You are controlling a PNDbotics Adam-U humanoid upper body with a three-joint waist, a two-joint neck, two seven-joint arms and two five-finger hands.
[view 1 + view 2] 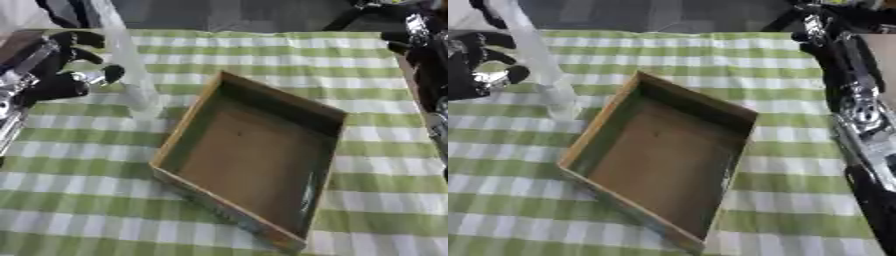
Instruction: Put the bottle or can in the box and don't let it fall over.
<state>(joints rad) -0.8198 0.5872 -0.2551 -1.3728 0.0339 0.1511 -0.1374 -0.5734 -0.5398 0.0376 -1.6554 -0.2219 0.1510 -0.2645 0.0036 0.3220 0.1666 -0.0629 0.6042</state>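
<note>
A tall clear plastic bottle (127,60) stands upright on the green-and-white checked cloth, left of the box and just off its far-left corner. My left hand (59,70), black, sits immediately left of the bottle with its fingers spread and relaxed towards it; a narrow gap shows between thumb and bottle in the right eye view. The open brown cardboard box (184,127) lies turned diagonally in the middle of the table and holds nothing. My right arm (857,107) runs along the right edge, with its hand (811,22) dark at the far right corner.
The checked cloth (79,185) covers most of the table. The table's far edge runs just behind the bottle, with dark floor beyond it. The box walls rise a few centimetres above the cloth.
</note>
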